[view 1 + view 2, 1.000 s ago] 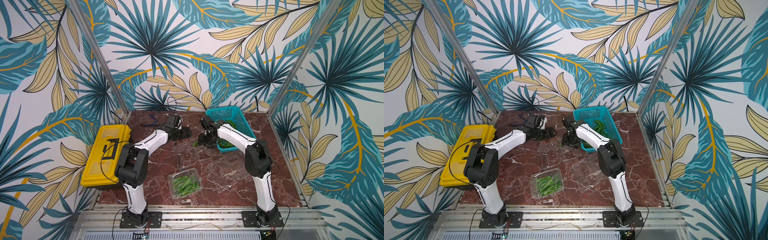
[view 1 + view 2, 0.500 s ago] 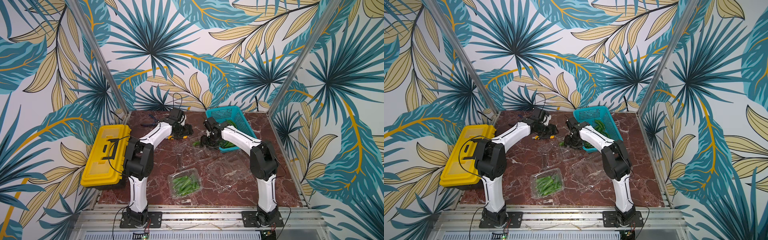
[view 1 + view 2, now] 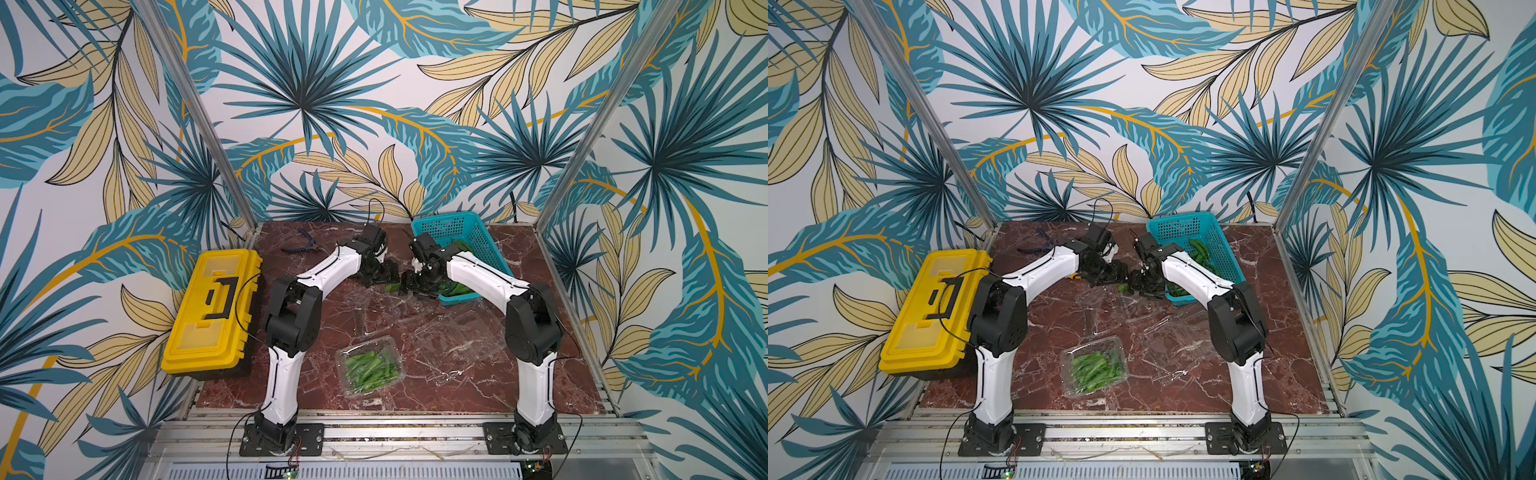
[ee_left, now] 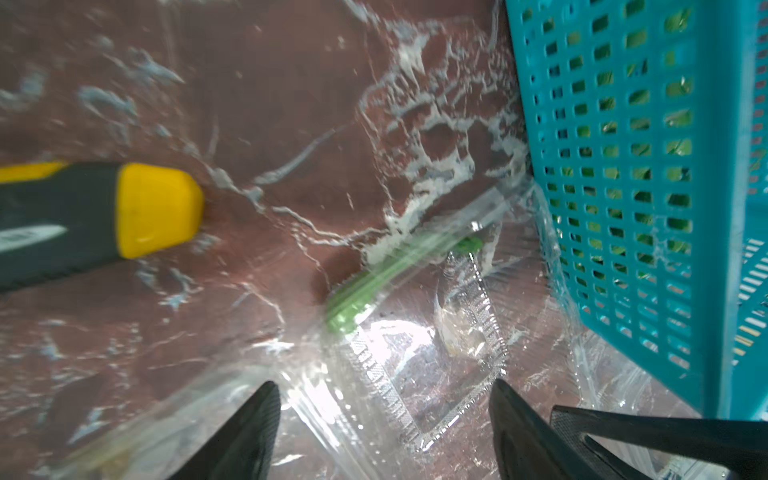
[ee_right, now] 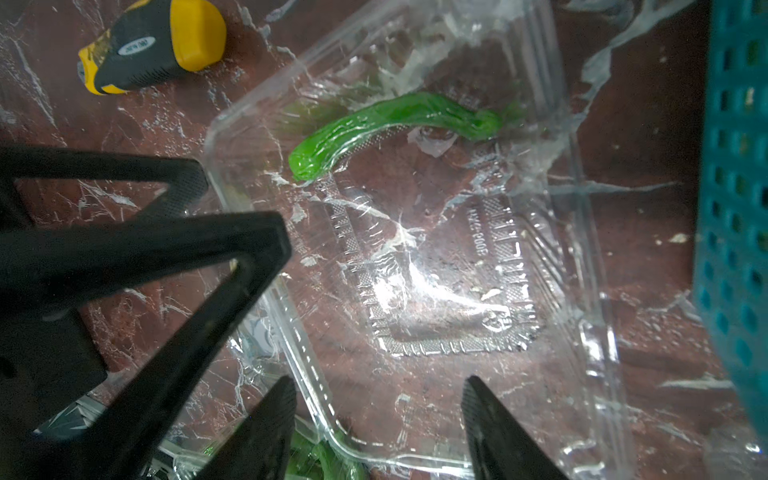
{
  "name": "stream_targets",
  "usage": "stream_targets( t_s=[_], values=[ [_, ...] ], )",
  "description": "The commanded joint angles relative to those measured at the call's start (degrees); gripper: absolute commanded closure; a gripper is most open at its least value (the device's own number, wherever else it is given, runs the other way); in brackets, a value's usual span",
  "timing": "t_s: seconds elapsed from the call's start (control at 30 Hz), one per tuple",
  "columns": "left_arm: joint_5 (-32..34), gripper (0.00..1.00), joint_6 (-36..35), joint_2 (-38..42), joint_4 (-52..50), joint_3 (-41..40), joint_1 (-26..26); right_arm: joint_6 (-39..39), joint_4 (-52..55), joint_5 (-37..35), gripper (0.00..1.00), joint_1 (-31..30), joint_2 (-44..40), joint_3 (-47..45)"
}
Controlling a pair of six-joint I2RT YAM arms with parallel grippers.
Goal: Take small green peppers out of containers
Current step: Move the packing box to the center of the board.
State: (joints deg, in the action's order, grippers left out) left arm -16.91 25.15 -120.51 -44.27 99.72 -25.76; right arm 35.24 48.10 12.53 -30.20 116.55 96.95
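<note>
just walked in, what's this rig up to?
Both arms reach to the far side of the table, beside the teal basket, which already holds peppers. The left pincer and right pincer hover open and empty over a clear clamshell with one green pepper in it. A second clamshell near the front is full of peppers. Empty clamshells lie mid-table.

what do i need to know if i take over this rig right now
Left gripper: open, empty. Right gripper: open, empty, over an open container.
One pepper lies at that container's wall, beside the teal basket.
Done: some peppers are in the basket; emptied container mid-table.
To do: that stray pepper, then the full container at the front.
</note>
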Motion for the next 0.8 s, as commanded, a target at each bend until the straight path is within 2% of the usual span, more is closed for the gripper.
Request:
stream_targets(
  t_s=[0.0,0.3,0.57,0.77],
  values=[
    [1.2,0.20,1.0,0.7,-0.8,1.8,0.2,-1.7,4.2,0.9,0.35,0.2,-1.7,-2.7],
    [1.1,0.20,0.7,1.6,-0.8,0.4,-1.1,-4.0,2.0,0.5,0.36,0.2,-9.9,-14.3],
    [0.9,0.20,0.3,2.3,-0.8,-1.0,-1.6,-3.3,1.4,-0.7,0.36,0.1,-10.2,-16.2],
    [1.1,0.20,-0.5,2.6,-0.8,-1.7,-1.9,-4.0,0.4,-9.8,0.36,0.3,-14.8,-15.1]
  ],
)
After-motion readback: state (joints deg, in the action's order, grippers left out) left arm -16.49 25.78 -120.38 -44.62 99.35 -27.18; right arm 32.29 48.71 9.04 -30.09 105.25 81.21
